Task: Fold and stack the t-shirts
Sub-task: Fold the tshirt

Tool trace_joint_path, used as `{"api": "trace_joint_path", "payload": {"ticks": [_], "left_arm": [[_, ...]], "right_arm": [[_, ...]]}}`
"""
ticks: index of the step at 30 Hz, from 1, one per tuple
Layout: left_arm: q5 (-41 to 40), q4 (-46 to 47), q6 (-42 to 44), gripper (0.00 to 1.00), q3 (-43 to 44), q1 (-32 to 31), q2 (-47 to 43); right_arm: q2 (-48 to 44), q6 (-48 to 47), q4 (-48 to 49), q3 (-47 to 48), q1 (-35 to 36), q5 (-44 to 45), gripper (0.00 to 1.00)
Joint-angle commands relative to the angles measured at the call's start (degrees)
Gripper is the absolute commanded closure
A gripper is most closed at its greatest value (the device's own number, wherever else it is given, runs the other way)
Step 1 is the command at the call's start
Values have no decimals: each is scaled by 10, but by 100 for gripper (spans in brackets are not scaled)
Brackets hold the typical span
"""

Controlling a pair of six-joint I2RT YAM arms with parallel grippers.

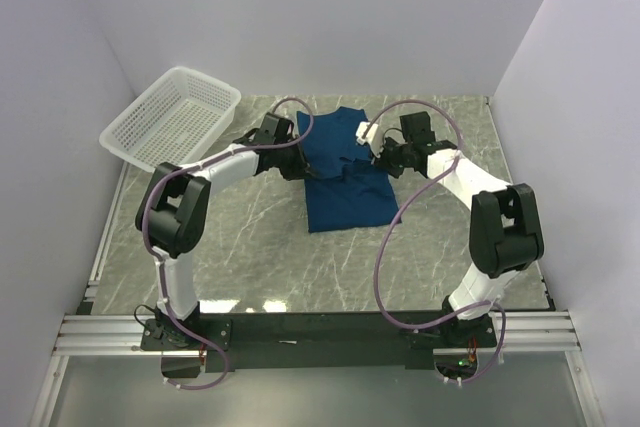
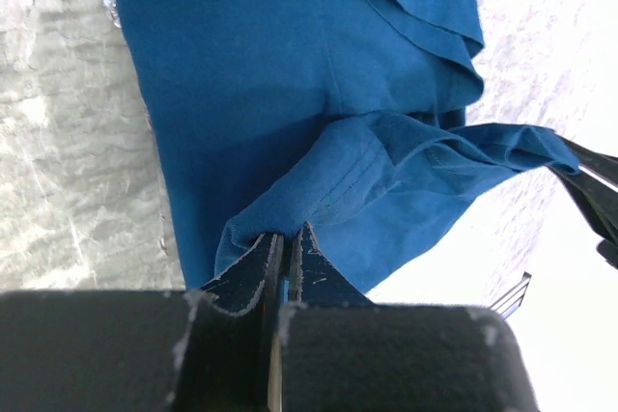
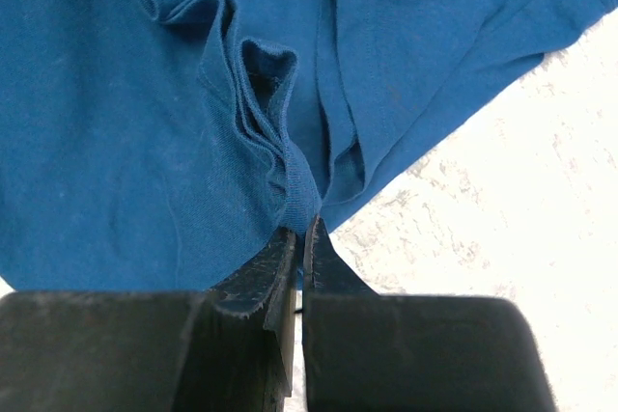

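A dark blue t-shirt lies on the marble table at the back centre, plain side up; its chest print is hidden. My left gripper is shut on a fold of the shirt's left edge, and the cloth bunches up from its tips in the left wrist view. My right gripper is shut on a ribbed edge of the shirt at its right side, where pleats of cloth run into the tips. Both pinched parts are lifted a little over the rest of the shirt.
A white mesh basket stands at the back left, close to the left arm's elbow. White walls close in the table on three sides. Bare marble lies between the shirt and the arm bases.
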Motion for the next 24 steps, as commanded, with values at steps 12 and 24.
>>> {"api": "trace_joint_path", "payload": {"ticks": [12, 24], "left_arm": [[24, -25, 26, 99, 74, 21, 40], [-35, 53, 21, 42, 116, 62, 17]], "right_arm": [[31, 37, 26, 57, -4, 18, 100], [45, 257, 161, 71, 2, 199, 26]]}}
